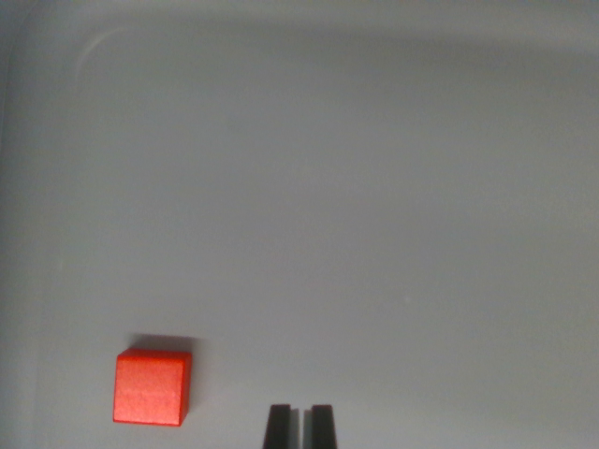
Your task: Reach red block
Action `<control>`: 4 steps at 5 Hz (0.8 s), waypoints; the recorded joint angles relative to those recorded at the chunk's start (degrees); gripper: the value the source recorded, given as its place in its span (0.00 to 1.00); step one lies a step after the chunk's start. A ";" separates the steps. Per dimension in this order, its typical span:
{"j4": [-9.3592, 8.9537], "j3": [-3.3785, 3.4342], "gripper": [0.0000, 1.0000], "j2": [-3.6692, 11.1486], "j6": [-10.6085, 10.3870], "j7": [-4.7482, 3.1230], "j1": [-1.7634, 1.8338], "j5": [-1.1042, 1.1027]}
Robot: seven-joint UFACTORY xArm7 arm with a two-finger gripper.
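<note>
Pincer (299, 426) tips poke up from the bottom edge of my wrist view, two dark fingers (278, 427) standing side by side with only a thin sliver of grey showing between them, so I read it as clenched, with nothing held and nothing touched. Off toward the wrist view's left, a little higher in the frame, sits the red block (151, 387), flat on the grey surface (356, 215) and apart from the fingertips, with a soft shadow along its far edge. Beyond it the surface runs on bare and smooth up to a faint curved rim (103, 39) near the top left corner.
</note>
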 joint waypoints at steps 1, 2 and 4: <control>-1.95 0.41 0.00 0.57 -2.54 0.30 0.43 -0.05; -1.95 0.41 0.00 0.57 -2.54 0.30 0.43 -0.05; -3.89 0.83 0.00 1.13 -5.06 0.60 0.86 -0.11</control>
